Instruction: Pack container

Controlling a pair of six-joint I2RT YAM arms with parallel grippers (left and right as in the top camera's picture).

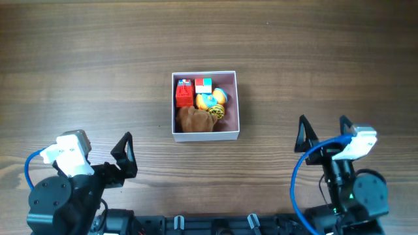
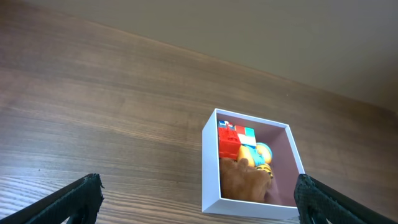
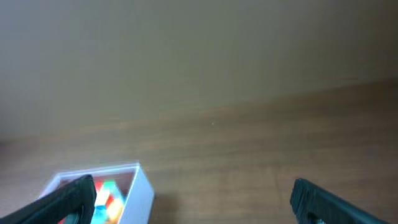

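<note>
The container (image 1: 238, 104) is a square white box with a pink inside at the table's middle. It holds a red block toy (image 1: 184, 95), a red-white-green block (image 1: 203, 85), a yellow-blue toy (image 1: 210, 100) and a brown plush (image 1: 194, 120). It also shows in the left wrist view (image 2: 210, 168) and at the lower left of the right wrist view (image 3: 142, 190). My left gripper (image 1: 125, 160) is open and empty at the front left. My right gripper (image 1: 322, 134) is open and empty at the front right. Both are well apart from the box.
The wooden table (image 1: 85, 72) stretches around the box. The arm bases and blue cables (image 1: 297, 189) sit along the front edge.
</note>
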